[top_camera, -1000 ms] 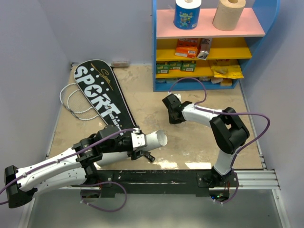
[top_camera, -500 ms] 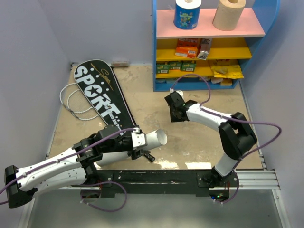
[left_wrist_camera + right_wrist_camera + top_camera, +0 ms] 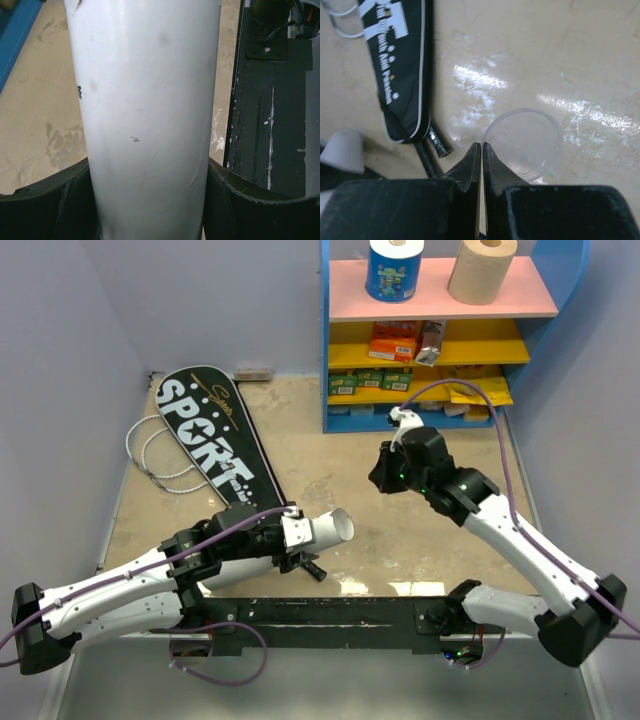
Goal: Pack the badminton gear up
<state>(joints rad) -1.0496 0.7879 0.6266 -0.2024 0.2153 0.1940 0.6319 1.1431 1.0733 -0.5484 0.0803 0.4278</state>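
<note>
Left gripper [image 3: 150, 200] clasped around long white tube [image 3: 145, 100], forearm low; right gripper [image 3: 481, 146] pinching clear lid [image 3: 525, 145], arm outstretched.

arms [image 3: 115, 592]: white shells, black joints | cables [image 3: 218, 682]: purple, looped | base rail [image 3: 350, 612]: black, scuffed white | right end effector fingers [image 3: 467, 170]: black

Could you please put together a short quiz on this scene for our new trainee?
1. True or false: the left gripper grips the white tube.
2. Which of these lies on the table? A. the black SPORT cover; B. the blue paper roll; C. the orange packet.
3. Fill in: the right gripper is shut, apparently pinching the rim of a clear round ____.
Key: 1 true; 2 A; 3 lid.
</note>
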